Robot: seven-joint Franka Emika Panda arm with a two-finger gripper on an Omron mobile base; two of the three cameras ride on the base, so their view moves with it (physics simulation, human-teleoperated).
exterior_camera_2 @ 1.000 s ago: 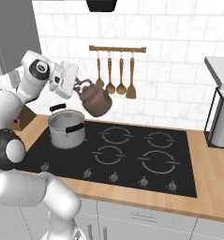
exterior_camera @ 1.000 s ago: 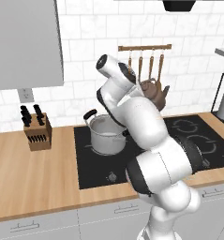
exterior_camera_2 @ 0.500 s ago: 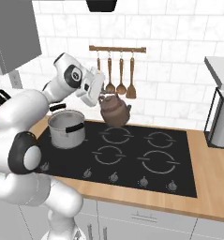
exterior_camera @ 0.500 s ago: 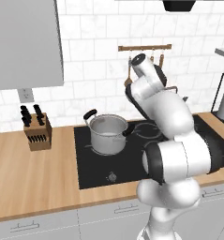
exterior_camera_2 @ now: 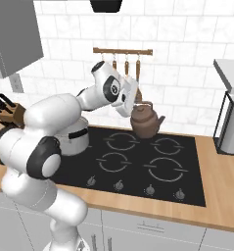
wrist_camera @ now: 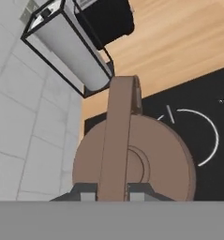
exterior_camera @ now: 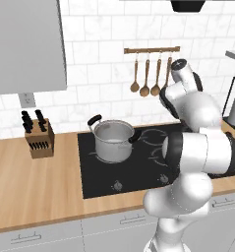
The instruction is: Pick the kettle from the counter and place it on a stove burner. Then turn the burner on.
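The brown kettle (exterior_camera_2: 146,121) hangs in the air above the back of the black cooktop (exterior_camera_2: 138,164), over the rear burner rings (exterior_camera_2: 119,142). My gripper (exterior_camera_2: 136,104) is shut on its arched handle (wrist_camera: 118,140) from above. In the hand view the kettle's round body (wrist_camera: 155,161) sits right below the finger tips (wrist_camera: 87,192), with a burner ring (wrist_camera: 209,136) beside it. In the left base view my own arm (exterior_camera: 197,128) hides the kettle. The tan counter (exterior_camera_2: 223,181) runs on both sides of the cooktop.
A shiny steel pot (exterior_camera: 113,141) stands on the cooktop's left rear burner. A knife block (exterior_camera: 39,138) sits on the counter at the left. Wooden utensils hang on a rail (exterior_camera_2: 122,50) on the tiled wall. A tall appliance (exterior_camera_2: 229,120) stands at the right. Control knobs (exterior_camera_2: 149,188) line the cooktop's front edge.
The arm has swung to the right, carrying the kettle from beside the steel pot to above the rear burners. The grip stays shut on the handle.
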